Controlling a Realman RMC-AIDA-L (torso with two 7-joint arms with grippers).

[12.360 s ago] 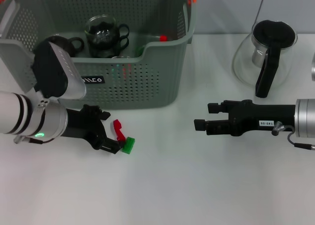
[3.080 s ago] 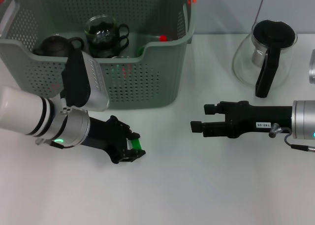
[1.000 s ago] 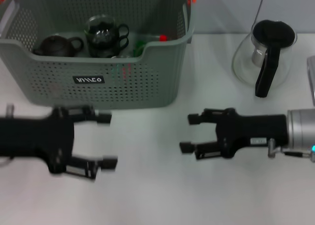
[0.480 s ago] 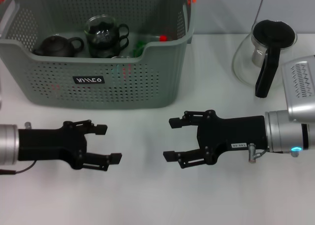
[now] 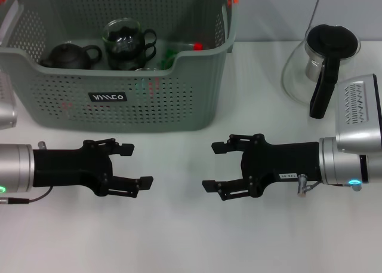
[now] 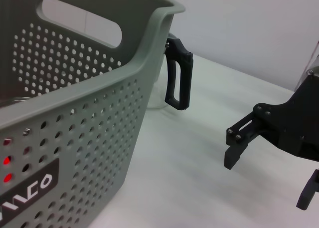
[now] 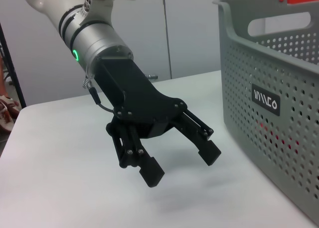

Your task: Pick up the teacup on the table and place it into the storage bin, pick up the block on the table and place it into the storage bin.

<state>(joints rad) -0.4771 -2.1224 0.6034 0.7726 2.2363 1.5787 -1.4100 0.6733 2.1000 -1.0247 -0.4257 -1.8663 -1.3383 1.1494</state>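
Facing each other low over the white bench (image 5: 179, 237), the left gripper (image 5: 132, 164) and right gripper (image 5: 216, 165) hang with jaws spread, both empty; the grey-green perforated plastic storage bin (image 5: 179, 100) lies just beyond them, nearer the left.

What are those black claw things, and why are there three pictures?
The claws are a robot's two hands, called grippers. One picture looks down from a camera on the robot's head: the left gripper and right gripper face each other above the white table, both open and holding nothing. The other two pictures come from cameras on the robot's wrists, so each one shows the opposite hand. Behind the grippers stands the grey-green storage bin, with a dark teapot and stacked glass cups inside. A glass coffee pot with a black handle stands on the table at the robot's right.
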